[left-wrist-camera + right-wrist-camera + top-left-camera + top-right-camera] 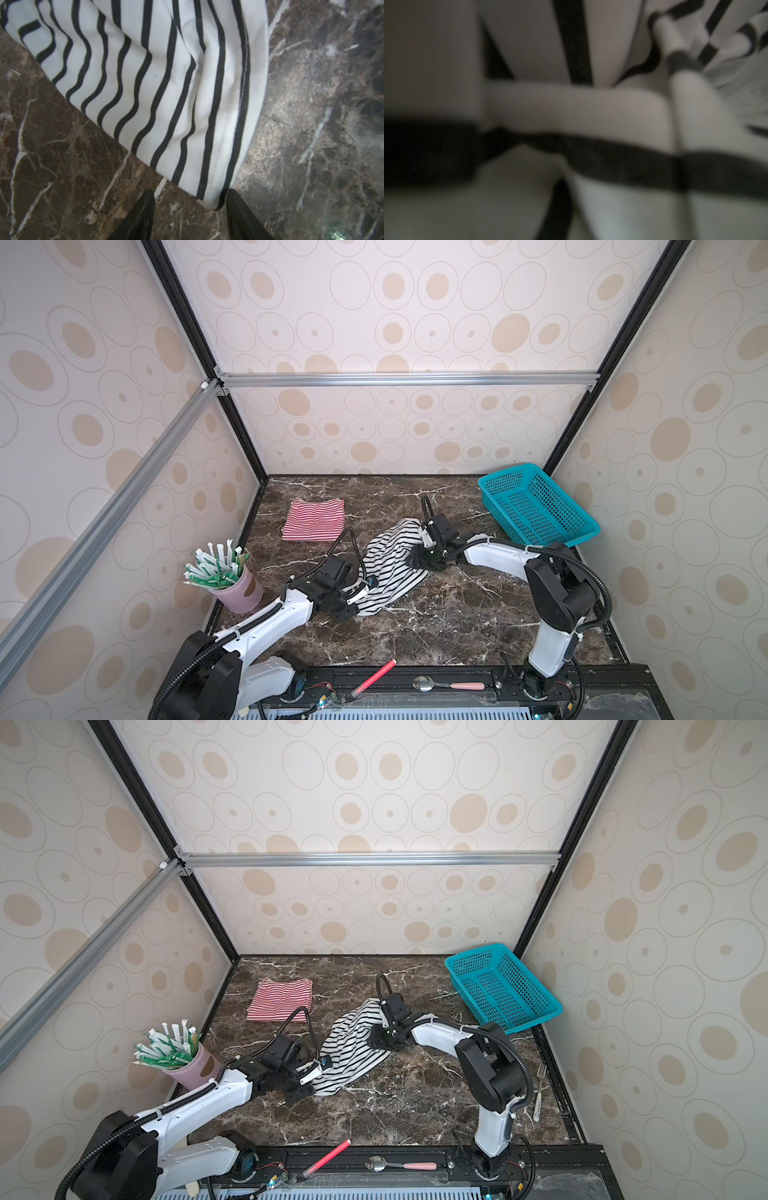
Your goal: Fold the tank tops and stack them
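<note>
Black-and-white tank top (pixel 390 572) bunched on the table (pixel 457 614) between the 2 pincers; red-and-white tank top (pixel 313 519) folded, well beyond the left pincer (pixel 191 192).

Left pincer: jaws clearly apart, gripping nothing. The hem corner of the black-and-white tank top pokes into the gap, right up against 1 jaw tip, and the rest of the cloth fans out ahead of it. Right pincer (pixel 417 558): pushed into the opposite edge of the same top, cloth humped up just beside it. Its wrist view is 1 blur of stripes close to the lens, so can't tell how wide the jaws are or whether they hold cloth. Red-and-white tank top lies flat as a neat rectangle past the left pincer toward the back wall, apart from the striped heap. Teal basket (pixel 540 510) sits beyond the right pincer, near the back right corner.
</note>
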Controlling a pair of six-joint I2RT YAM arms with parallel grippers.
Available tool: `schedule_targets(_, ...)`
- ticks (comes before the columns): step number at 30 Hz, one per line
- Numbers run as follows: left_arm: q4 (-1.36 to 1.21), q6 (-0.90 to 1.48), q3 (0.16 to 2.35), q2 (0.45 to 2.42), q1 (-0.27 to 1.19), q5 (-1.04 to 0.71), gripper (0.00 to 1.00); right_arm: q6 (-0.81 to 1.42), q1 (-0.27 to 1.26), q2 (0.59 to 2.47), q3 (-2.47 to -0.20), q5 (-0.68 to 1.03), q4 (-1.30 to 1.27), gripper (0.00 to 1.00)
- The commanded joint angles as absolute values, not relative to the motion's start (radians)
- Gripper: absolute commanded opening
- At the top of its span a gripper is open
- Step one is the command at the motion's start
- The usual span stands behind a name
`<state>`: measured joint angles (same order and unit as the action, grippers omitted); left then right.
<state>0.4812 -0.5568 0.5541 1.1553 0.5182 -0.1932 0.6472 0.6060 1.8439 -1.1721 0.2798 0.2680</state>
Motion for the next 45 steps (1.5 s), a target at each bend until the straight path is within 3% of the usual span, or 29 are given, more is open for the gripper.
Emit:
schedule_targets(1,0.498,-0.592,0.551,1.137,0.53,-0.203,0.56,0.69,0.56,1.894,-1.214,0.258,0.278,0.5)
schedule_targets(9,0.431,-0.567,0.535,1.183,0.548,-0.146,0.57,0.822,0.485,1.928,-1.117,0.222,0.223,0.45)
schedule_targets(14,0.483,-0.598,0.568,1.18,0.558,-0.255,0.57,0.902,0.486,1.882,-1.008,0.221,0.138,0.44)
schedule_targets(29,0.44,-0.57,0.583,1.253,0.669,-0.277,0.57,1.017,0.577,1.843,-0.935,0.199,0.038,0.42)
schedule_targets(35,0.298,-0.495,0.565,1.291,0.669,-0.055,0.56,1.029,0.592,1.794,-0.887,0.174,0.038,0.42)
schedule_targets(45,0.21,-0.454,0.544,1.295,0.601,0.071,0.52,1.063,0.612,1.706,-0.781,0.147,0.018,0.42)
